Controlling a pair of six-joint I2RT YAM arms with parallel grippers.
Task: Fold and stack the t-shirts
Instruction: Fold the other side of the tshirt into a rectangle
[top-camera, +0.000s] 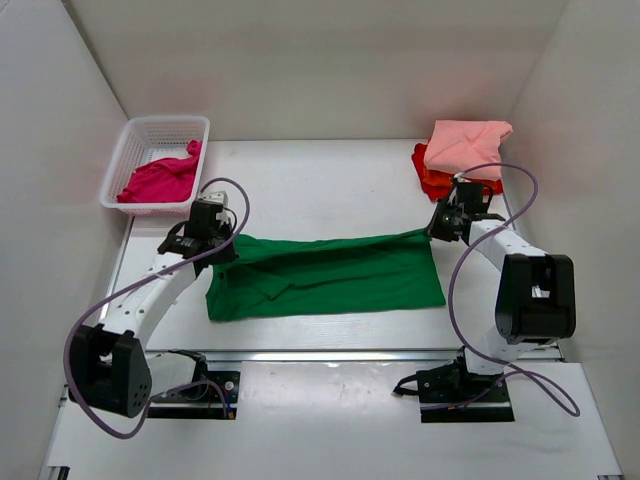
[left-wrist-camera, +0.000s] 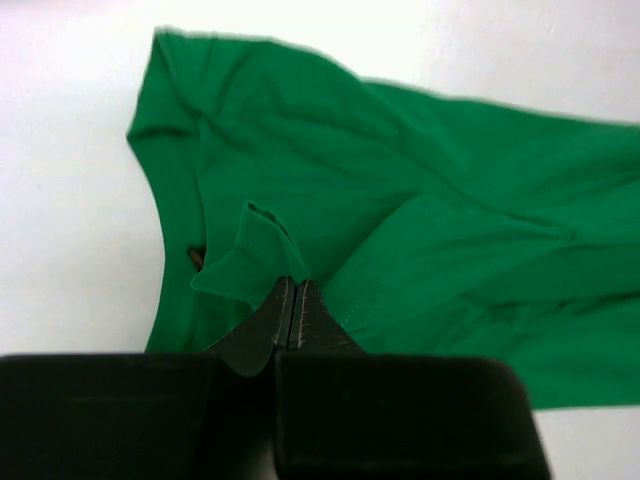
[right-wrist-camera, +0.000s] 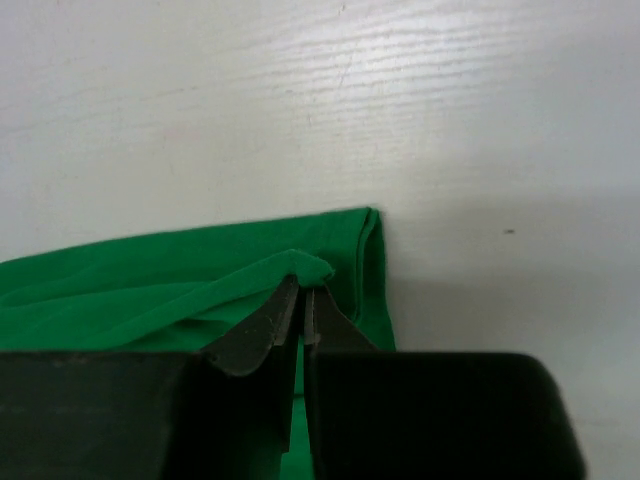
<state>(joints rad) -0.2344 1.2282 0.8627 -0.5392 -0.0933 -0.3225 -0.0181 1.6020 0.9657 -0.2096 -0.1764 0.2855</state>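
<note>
So the bright green cloth t-shirt (top-camera: 325, 275) lay across the white bench (top-camera: 320, 180), with the left tool (left-wrist-camera: 292, 302) and right tool (right-wrist-camera: 302, 298) each clenched on a fold of its far edge. Only overhead showed the magenta t-shirt (top-camera: 160, 180) in the white lattice basket (top-camera: 170, 120), plus the salmon pink t-shirt (top-camera: 465, 145) hiding most of an orange-red one (top-camera: 430, 180).

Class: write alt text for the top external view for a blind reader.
The left hand and right hand pinch the far corners of a green t-shirt stretched across the table. A magenta t-shirt lies in a basket; a salmon t-shirt tops a red t-shirt.
</note>
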